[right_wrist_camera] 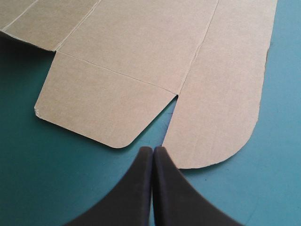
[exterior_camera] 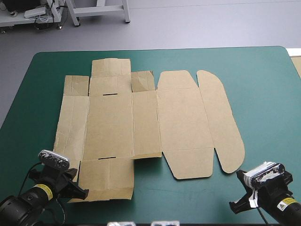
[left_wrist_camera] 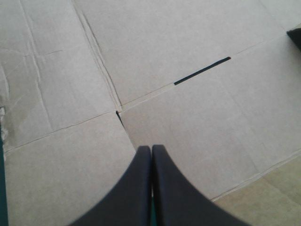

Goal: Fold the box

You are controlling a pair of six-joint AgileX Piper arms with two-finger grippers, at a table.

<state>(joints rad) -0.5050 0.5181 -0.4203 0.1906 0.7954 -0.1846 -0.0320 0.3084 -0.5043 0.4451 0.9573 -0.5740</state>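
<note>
box (exterior_camera: 141, 122) flat on counter (exterior_camera: 263, 94) | likely light, stiff, hinges at creases | grip flap edges | both arms' jaws together

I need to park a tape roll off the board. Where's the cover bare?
Widest bare cover: between the rounded flap of the box and the table's right edge. A strip runs along the far edge, another along the near edge between the grippers. Crowded: the near corners, with the left gripper over the box and the right gripper by the flap.
</note>
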